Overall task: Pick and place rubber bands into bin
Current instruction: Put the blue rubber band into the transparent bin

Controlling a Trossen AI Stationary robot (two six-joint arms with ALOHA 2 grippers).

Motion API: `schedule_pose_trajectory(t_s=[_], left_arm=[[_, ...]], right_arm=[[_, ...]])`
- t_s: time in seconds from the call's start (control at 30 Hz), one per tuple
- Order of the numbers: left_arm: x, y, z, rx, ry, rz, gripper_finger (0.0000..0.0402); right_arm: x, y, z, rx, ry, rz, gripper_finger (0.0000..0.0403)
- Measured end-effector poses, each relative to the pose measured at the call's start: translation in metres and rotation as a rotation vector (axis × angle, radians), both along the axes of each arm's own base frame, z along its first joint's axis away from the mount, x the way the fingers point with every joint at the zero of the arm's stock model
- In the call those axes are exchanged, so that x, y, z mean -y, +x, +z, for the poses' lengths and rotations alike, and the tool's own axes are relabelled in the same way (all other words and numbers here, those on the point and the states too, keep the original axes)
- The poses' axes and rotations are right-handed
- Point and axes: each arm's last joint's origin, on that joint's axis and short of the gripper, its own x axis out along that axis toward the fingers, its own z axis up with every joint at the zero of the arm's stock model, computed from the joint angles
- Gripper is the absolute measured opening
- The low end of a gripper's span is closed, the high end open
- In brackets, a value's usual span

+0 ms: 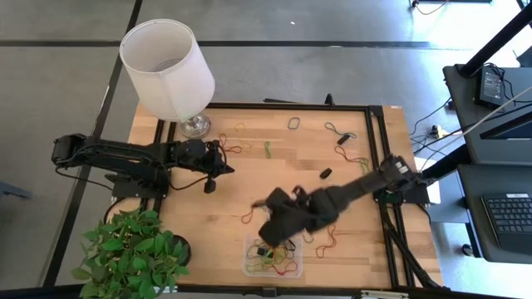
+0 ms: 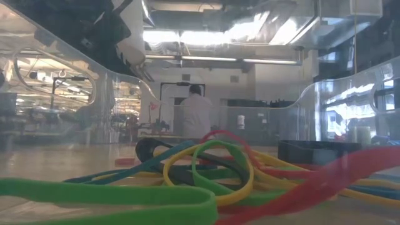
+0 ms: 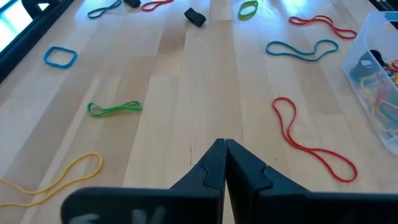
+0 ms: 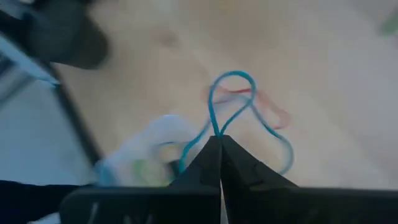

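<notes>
Wooden table (image 1: pixel 249 178) is lying under both arms, with a lamp (image 1: pixel 166 62) at its far left corner and a plant (image 1: pixel 133 253) at its near left corner. Bands (image 1: pixel 266 149) are lying scattered over the wood, in green, red, yellow, blue and black.

Right pincer (image 1: pixel 264 234) is hanging just above the far edge of the bin (image 1: pixel 273 257), which is sitting at the table's near edge. Its fingers (image 4: pixel 233 165) are pressing together on a blue band (image 4: pixel 233 102), which is dangling in a loop from the tips. Below the loop a red band (image 4: pixel 270 109) is lying on the wood, blurred. A heap of bands (image 2: pixel 206 165) is already sitting inside the bin; in the low view they are filling the foreground between the clear walls, and a person in a white coat (image 2: pixel 197 115) is standing far off in the room behind.

Left pincer (image 1: pixel 212 178) is waiting over the table near the lamp's foot, well apart from the bin. Its fingers (image 3: pixel 211 165) are closing tip to tip on nothing. Ahead of it a red band (image 3: pixel 311 146) and a teal band (image 3: pixel 301 50) are lying on the boards, and a green band (image 3: pixel 115 108) is lying off to one side
</notes>
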Motion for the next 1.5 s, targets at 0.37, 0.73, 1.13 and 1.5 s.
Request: schedule_pose_trajectory(t_s=[0.37,0.73,1.13,1.5], left_arm=[[0.000,0.000,0.000,0.000,0.023,-0.013,0.0005],[0.000,0.000,0.000,0.000,0.014,-0.009,0.0003],[0.000,0.000,0.000,-0.002,-0.001,-0.013,0.0002],[0.000,0.000,0.000,-0.003,-0.001,-0.013,0.0002]], right_arm=[[-0.074,0.029,-0.069,-0.086,0.108,-0.014,0.0000],[-0.079,0.046,-0.146,-0.296,0.137,-0.039,0.0000],[-0.078,0.047,-0.149,-0.316,0.139,-0.012,0.0052],[-0.077,0.043,-0.119,-0.319,0.156,-0.003,0.0136]])
